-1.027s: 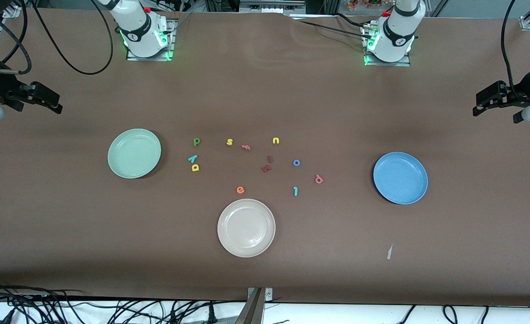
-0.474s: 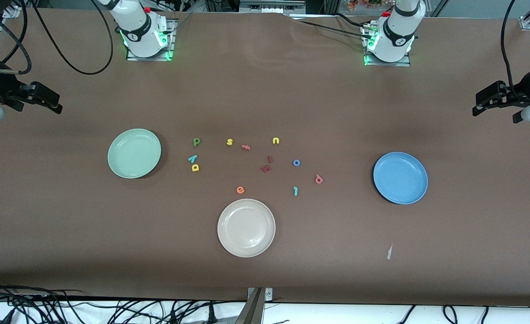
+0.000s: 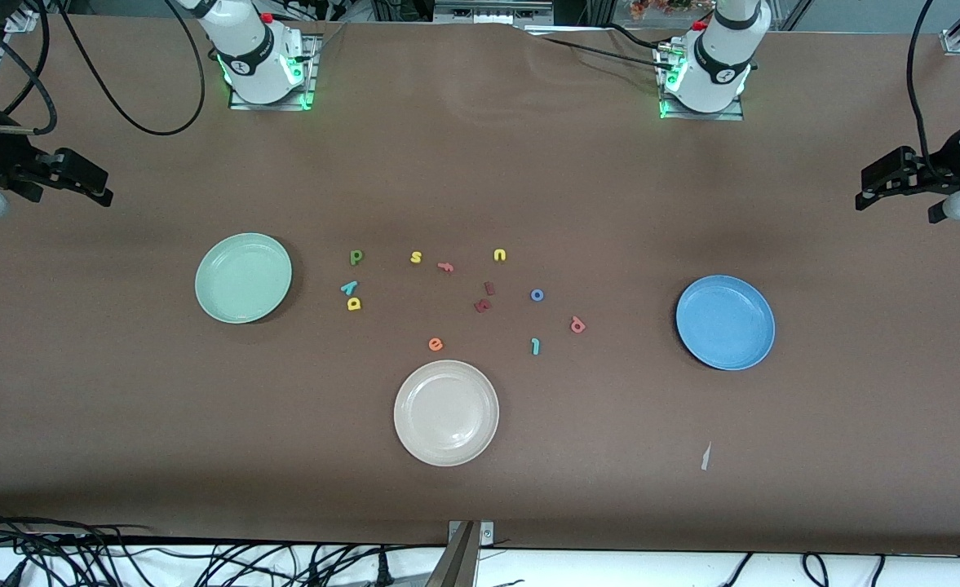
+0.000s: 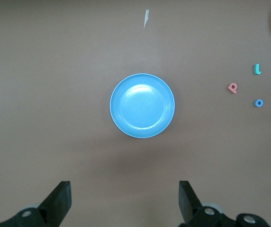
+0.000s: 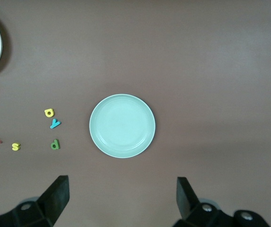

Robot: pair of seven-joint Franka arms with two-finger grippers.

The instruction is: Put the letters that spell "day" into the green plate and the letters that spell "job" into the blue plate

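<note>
From the front, three plates lay on the table: the green plate toward the right arm's end, the blue plate toward the left arm's, a cream plate nearest the camera, with twelve letters loose between them, none on any plate. The left wrist view showed the left gripper, jaws apart, high over bare table beside the blue plate, the teal j, salmon b and blue o well off it. The right wrist view showed the right gripper, jaws apart, over bare table beside the green plate, near the yellow a, teal y and green d.

1. Even, diffuse light from overhead – the brown table is evenly bright in all three views, with no harsh hotspots.
2. Soft, short shadows hug the green plate, the blue plate and the cream-white plate.
3. Mild sheen – pale highlights lie on the blue plate's inner face in the left wrist view.
4. The small letters stay crisp; no motion blur shows.
5. Broad faint dark patches mottle the tabletop.
</note>
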